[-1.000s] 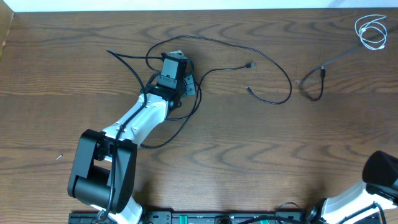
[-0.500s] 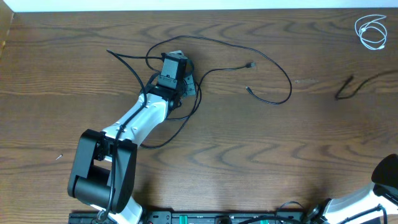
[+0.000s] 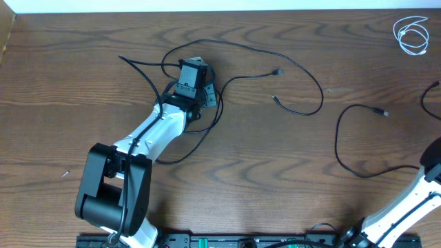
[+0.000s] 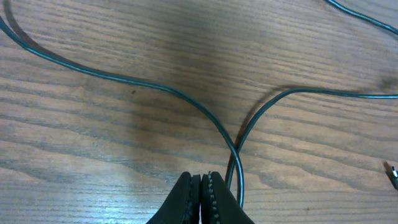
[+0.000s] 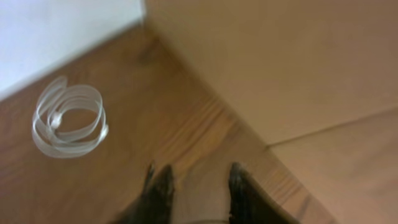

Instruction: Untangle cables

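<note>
We get soft, even light over the table [image 3: 275, 179], barely any shadows. Our left wrist view is sharp with one dim patch; the right wrist view is blurred, white cable [image 5: 67, 118] smeared.

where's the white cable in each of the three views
Overhead: the white cable lies coiled in the top right corner of the table.
Right wrist: the same coil, blurred, at the left of the picture.
Left wrist: not in it; only the black cable shows.
Shared landmark: the white strip past the table's far edge, near the coil.
</note>
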Motion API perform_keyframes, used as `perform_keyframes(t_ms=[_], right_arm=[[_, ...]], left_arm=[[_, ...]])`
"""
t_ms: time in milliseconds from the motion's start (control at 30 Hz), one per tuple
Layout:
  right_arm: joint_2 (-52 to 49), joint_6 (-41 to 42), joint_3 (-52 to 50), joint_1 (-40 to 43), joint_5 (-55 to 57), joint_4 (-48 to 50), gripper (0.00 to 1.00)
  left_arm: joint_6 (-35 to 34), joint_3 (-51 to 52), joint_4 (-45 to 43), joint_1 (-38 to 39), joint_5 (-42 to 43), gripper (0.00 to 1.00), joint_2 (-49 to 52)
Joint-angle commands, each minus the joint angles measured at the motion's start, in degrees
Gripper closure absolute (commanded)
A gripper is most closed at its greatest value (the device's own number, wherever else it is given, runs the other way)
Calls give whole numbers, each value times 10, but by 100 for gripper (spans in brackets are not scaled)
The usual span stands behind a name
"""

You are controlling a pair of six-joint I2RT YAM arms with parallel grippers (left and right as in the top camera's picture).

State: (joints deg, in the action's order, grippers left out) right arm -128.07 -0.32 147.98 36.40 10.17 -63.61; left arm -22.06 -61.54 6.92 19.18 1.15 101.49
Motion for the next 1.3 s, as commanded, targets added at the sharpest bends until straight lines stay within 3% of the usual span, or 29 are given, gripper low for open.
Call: perform_keyframes(t_ms=[0,233,433,467,600,800,967,1267], right_arm=[[-4,2,3,-2,-113,-60,54],[-10,-36,3,-46,-207,-250,36],[-36,-37,3,-95,-217,-334,31],[-43,-40,2,-105,-217,-337,27],[-47,-29,-33,-139,-224,-337,25],[-45,-25,-123,-173,-226,-337,34],[-25,-30,-199,-198,-225,-335,34],[-14,-5,-392,-270,-208,-204,34]], left_arm=[[5,-3,1,-2,-3,92,-1],[5,-3,1,-2,-3,92,-1],[5,-3,1,-2,-3,92,-1],[5,-3,1,-2,-3,92,-1],[6,-3,1,-2,-3,92,-1],[6,-3,3,-2,-4,92,-1],[5,-3,3,-2,-3,92,-1],[5,-3,3,-2,-3,92,-1]])
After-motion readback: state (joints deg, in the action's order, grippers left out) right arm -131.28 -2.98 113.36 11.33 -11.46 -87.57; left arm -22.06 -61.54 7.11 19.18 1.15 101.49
